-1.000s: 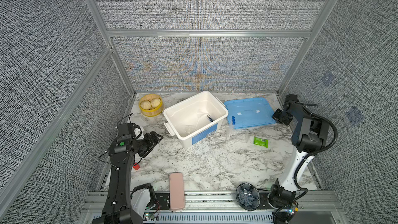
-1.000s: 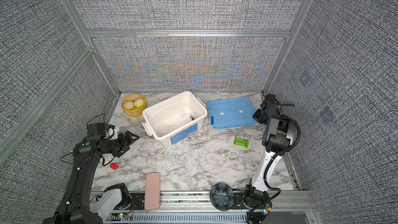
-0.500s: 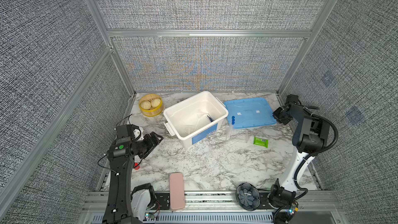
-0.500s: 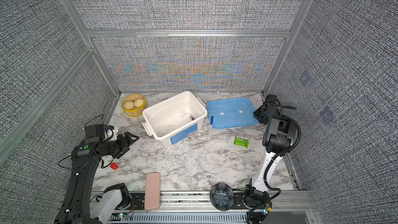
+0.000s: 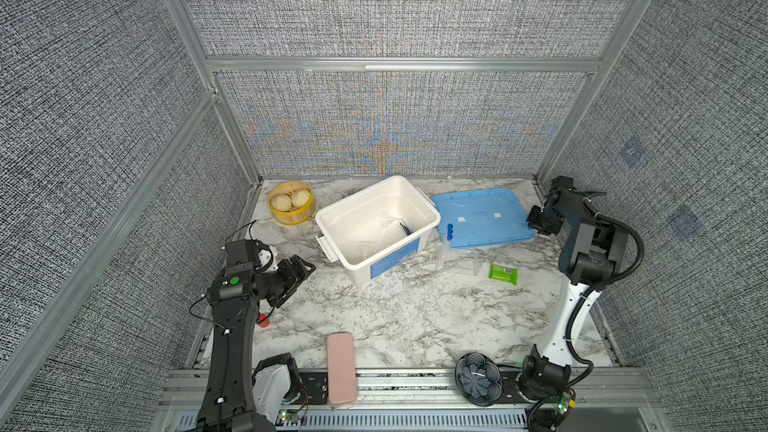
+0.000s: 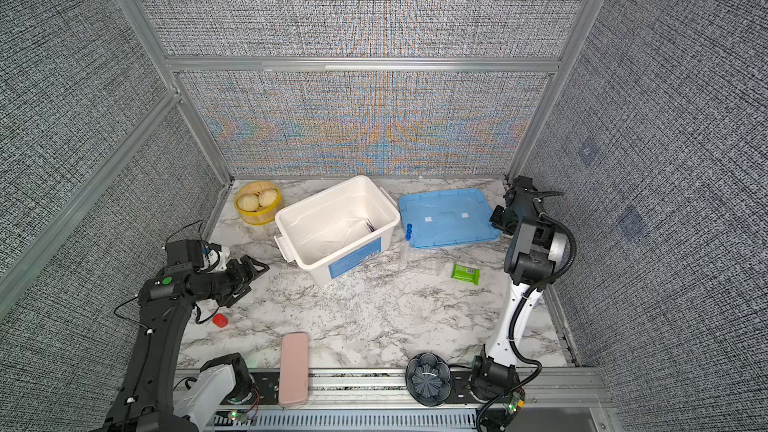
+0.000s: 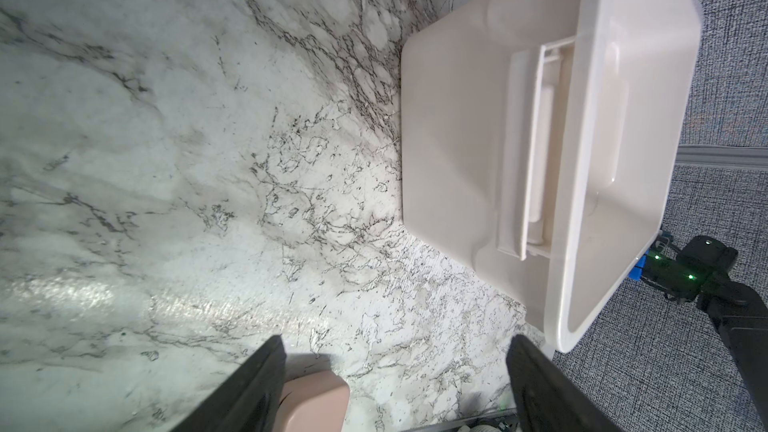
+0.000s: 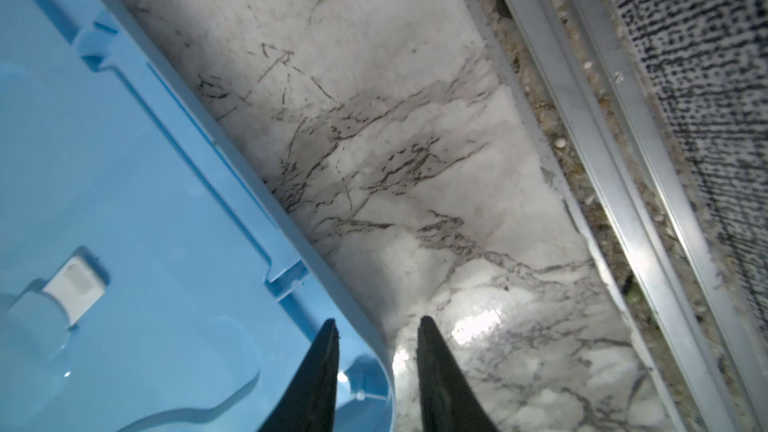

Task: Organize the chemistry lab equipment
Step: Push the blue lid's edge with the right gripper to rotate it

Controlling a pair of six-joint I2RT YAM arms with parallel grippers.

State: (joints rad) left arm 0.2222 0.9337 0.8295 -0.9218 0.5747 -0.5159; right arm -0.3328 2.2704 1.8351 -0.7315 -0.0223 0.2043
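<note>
Right end effector (image 8: 377, 324) at lid (image 8: 124, 201) corner, left end effector (image 7: 395, 344) by bin (image 7: 457, 118).
Both were open and empty, right only narrowly, lid rim between its jaws; tubes (image 5: 449, 231) stood in the rack (image 5: 457, 260) between the two.

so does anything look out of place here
Yes: a basket of buns in the far left corner, a green packet by the clear rack and a pink case at the front edge are not lab gear.

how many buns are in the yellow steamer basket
2. In the yellow steamer basket, the left bun lies near its left wall and the right bun beside it, a little further back. More may be hidden underneath.
</note>
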